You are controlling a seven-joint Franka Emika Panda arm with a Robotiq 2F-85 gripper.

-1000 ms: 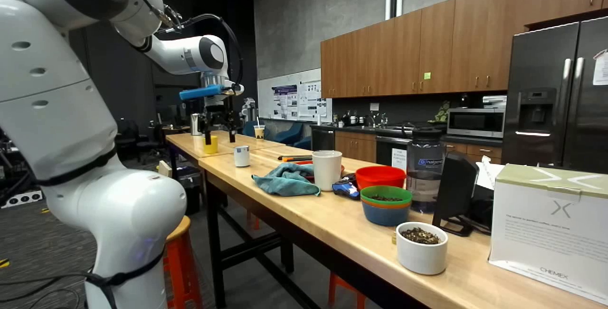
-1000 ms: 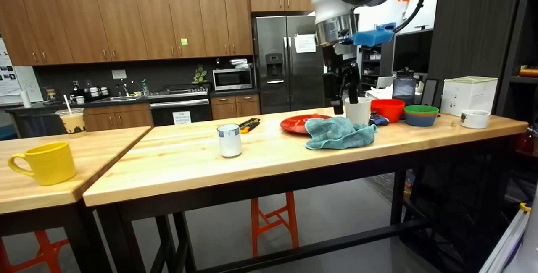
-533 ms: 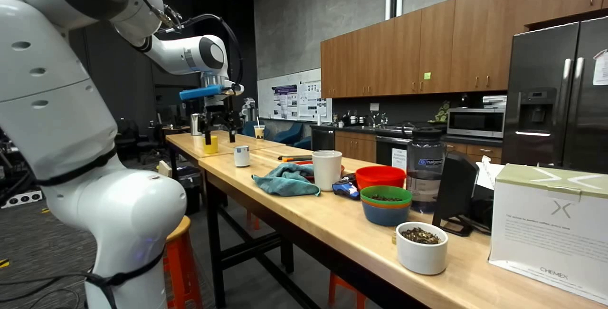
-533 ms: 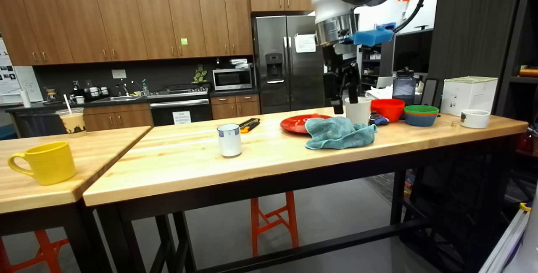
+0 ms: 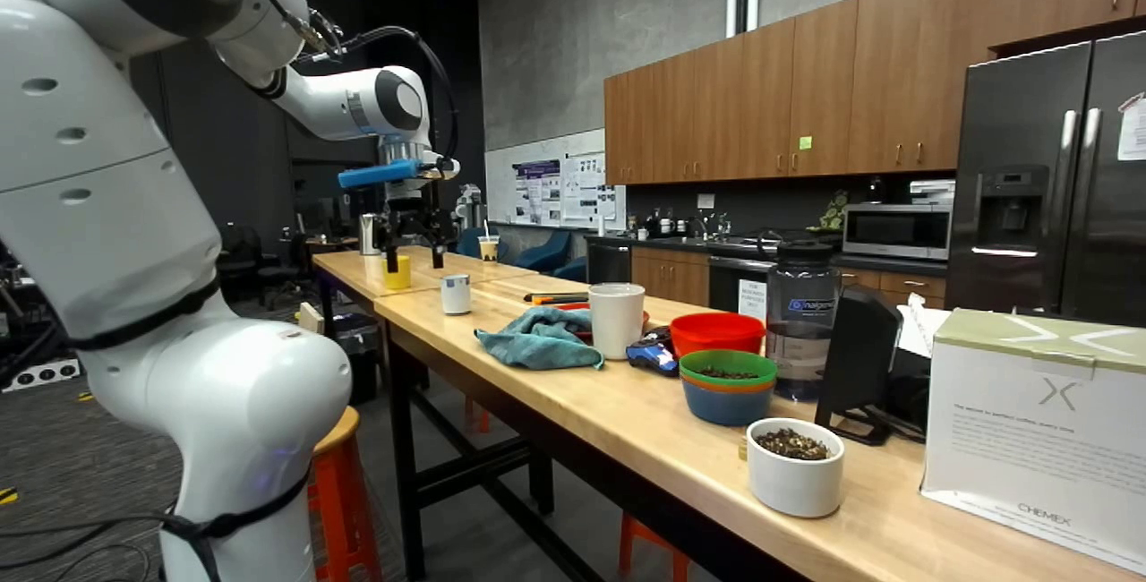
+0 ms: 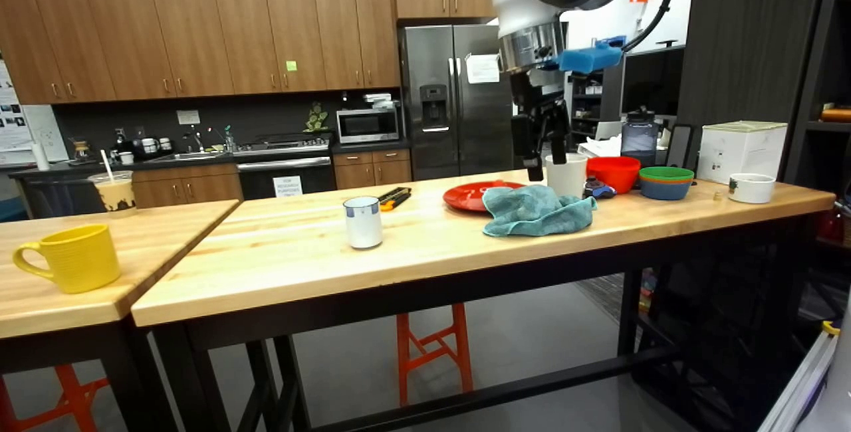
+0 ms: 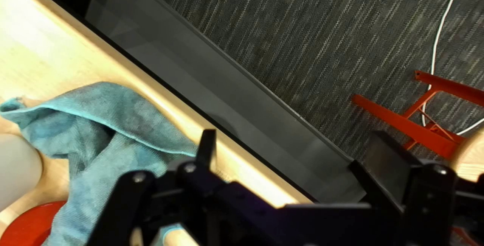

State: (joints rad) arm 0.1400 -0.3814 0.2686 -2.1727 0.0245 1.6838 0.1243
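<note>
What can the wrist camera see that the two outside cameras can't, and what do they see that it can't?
Only the wrist view shows the white cord on the carpet.

Only the outside cameras show the yellow mug, the water bottle, the fridge and the big white box; those are in both exterior views.

All three share the blue-green cloth, the tall white cup, the red plate and the robot's gripper, which is open. The wrist view catches just part of the cup and plate.
</note>
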